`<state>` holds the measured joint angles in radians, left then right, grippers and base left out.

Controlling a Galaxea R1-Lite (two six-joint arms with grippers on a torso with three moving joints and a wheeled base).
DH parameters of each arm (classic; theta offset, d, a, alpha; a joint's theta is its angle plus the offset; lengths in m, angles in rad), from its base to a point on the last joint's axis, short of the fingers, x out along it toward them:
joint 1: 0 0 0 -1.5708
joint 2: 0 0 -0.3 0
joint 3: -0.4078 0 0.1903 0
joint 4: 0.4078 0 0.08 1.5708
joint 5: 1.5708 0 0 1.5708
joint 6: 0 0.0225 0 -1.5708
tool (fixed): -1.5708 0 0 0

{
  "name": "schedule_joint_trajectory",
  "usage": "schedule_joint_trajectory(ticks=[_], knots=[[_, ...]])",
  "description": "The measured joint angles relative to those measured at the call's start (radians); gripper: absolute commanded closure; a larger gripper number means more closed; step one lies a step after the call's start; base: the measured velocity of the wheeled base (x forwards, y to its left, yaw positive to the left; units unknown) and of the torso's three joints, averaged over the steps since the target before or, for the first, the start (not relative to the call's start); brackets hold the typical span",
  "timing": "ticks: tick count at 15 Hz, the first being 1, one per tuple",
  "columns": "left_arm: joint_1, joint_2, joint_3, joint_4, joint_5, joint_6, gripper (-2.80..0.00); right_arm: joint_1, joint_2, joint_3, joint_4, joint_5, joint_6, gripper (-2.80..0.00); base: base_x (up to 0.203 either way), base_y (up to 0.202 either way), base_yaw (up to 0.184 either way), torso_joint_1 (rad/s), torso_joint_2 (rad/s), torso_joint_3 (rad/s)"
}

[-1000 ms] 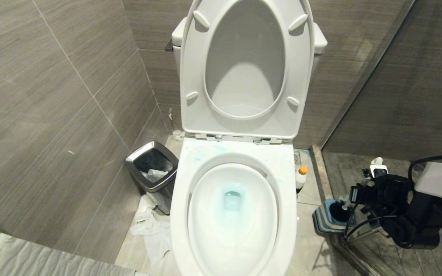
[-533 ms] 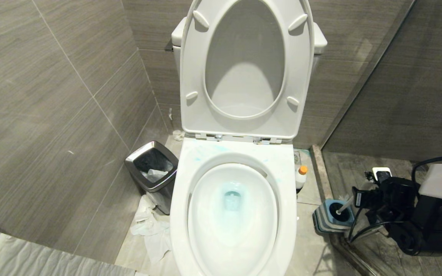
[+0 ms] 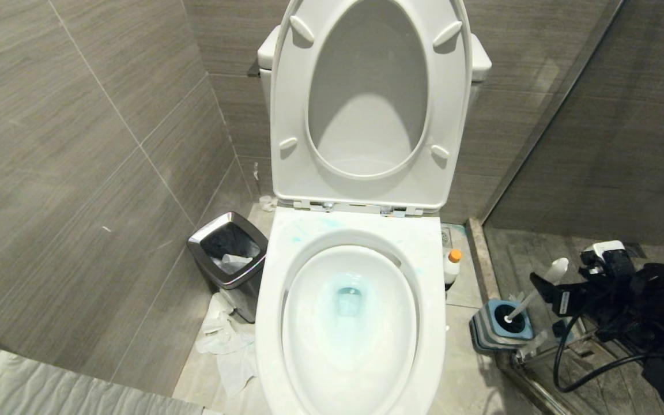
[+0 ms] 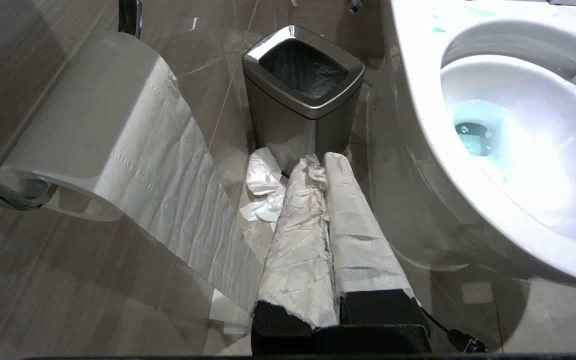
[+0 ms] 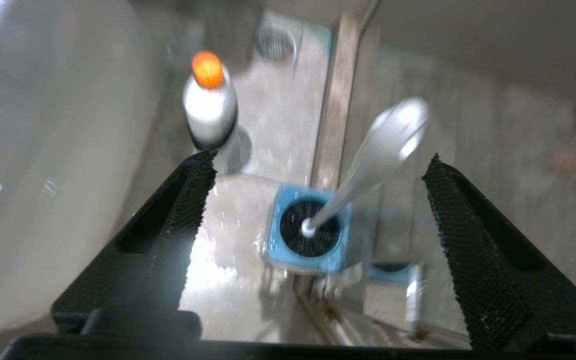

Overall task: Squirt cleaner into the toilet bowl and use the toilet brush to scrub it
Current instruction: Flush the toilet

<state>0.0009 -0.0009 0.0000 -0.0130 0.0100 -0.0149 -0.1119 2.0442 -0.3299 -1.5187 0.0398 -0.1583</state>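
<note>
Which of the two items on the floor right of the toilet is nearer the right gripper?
The toilet brush, leaning in its blue holder; the open right gripper is beside its knob. The cleaner stands farther off, against the toilet bowl.

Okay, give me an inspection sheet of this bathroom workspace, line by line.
Surface: tiled floor, wet-looking near the brush holder.
Job's things: toilet bowl holds blue-tinted water, seat up; cleaner upright beside the toilet; toilet brush leaning in its holder.
Clutter: crumpled paper on the floor by the waste bin.
Grippers: right gripper open, apart from the brush; left gripper shut, paper-wrapped, near the bin.
Cables: black cable loops under the right arm.
Surroundings: grey tiled walls; toilet roll.
</note>
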Motion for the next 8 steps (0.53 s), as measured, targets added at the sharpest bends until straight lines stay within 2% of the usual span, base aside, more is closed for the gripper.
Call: schedule_joint_trajectory(ticks=[4, 8], knots=[[0.000, 0.000, 0.000, 0.000, 0.000, 0.000, 0.00, 0.007, -0.277, 0.096, -0.002, 0.008, -0.010, -2.80, 0.000, 0.000, 0.000, 0.000, 0.00, 0.000], [0.000, 0.000, 0.000, 0.000, 0.000, 0.001, 0.00, 0.012, -0.518, 0.133, 0.016, 0.014, -0.063, -2.80, 0.000, 0.000, 0.000, 0.000, 0.00, 0.000]])
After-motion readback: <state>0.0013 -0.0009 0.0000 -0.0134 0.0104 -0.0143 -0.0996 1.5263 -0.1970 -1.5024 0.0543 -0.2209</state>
